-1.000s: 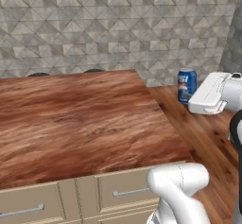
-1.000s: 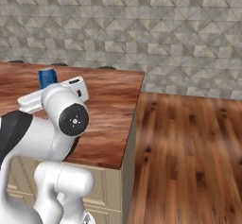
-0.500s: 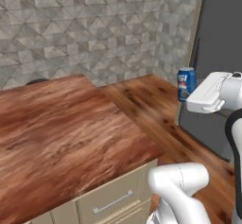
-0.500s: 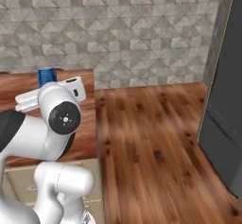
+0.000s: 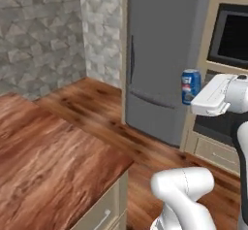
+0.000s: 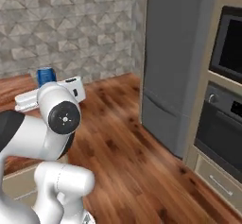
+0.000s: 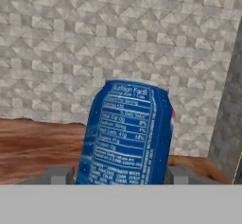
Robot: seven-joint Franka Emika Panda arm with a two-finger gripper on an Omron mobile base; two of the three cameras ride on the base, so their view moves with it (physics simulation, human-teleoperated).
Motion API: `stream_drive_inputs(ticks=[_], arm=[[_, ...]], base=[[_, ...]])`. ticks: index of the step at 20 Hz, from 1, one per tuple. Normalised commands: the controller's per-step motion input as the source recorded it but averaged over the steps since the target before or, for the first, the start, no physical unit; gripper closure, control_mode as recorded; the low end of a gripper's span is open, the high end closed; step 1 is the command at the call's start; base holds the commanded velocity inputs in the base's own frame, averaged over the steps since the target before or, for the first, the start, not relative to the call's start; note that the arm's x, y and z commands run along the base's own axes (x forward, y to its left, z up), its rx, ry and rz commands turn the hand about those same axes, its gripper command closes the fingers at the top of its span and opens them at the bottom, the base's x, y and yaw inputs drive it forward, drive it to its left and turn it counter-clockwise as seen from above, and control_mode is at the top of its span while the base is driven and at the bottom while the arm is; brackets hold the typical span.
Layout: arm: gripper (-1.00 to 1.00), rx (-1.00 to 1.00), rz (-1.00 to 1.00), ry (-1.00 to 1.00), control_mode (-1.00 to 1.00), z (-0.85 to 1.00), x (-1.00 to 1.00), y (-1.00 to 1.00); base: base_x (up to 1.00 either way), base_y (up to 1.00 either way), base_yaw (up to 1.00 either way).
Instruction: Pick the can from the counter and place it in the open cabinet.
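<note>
A: Gripper (image 7: 115,176) clamped on the can (image 7: 126,133), one fingertip each side; can upright, carried in air, well clear of the counter (image 5: 53,161).

B: Change since a sec ago?

A: Whole view swung — base turning, not the things. Counter edge then, fridge (image 5: 164,54) + oven (image 6: 227,43) now.

B: Open cabinet?

A: Not located yet; contents n/a. Pick done, placing left.

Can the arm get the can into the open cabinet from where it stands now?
Probably not yet. The gripper holds the can in the air facing the grey fridge and built-in oven; no open cabinet is in sight, so the base likely must drive on.
</note>
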Motion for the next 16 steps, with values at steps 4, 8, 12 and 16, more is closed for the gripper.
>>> stream_drive_inputs(ticks=[4, 8, 12, 16], arm=[[1.00, 0.00, 0.00, 0.00, 1.00, 0.00, 0.00, 0.00], [1.00, 0.00, 0.00, 0.00, 1.00, 0.00, 0.00, 0.00], [1.00, 0.00, 0.00, 0.00, 1.00, 0.00, 0.00, 0.00], [1.00, 0.00, 0.00, 0.00, 1.00, 0.00, 0.00, 0.00]], base=[[-0.34, -0.01, -0.73], [-0.37, 0.00, -0.79], [-0.38, 0.00, -0.79], [-0.34, 0.00, -0.79]])
